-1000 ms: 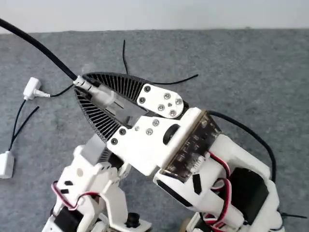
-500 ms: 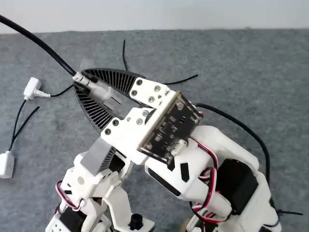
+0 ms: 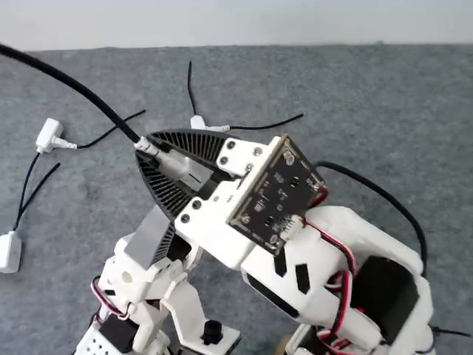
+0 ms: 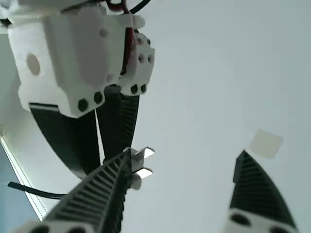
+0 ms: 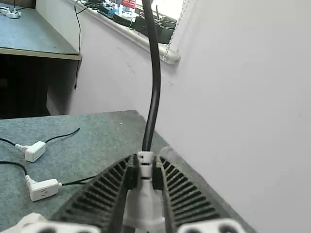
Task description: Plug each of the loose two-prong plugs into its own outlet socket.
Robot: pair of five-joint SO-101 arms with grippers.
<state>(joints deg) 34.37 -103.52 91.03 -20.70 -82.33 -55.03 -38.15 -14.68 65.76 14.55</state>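
Right pincer (image 3: 145,145) is clamped tight on the white two-prong plug (image 3: 168,160), up over the middle of the grey felt mat (image 3: 369,111), with its thick black cable (image 3: 66,78) running off toward 10 o'clock. Left pincer (image 4: 180,194) gapes wide, holding nothing. My worry: that stiff cable twists the plug askew, and the small white block (image 3: 50,134) at 9 o'clock, probably a socket, skids unbraced.
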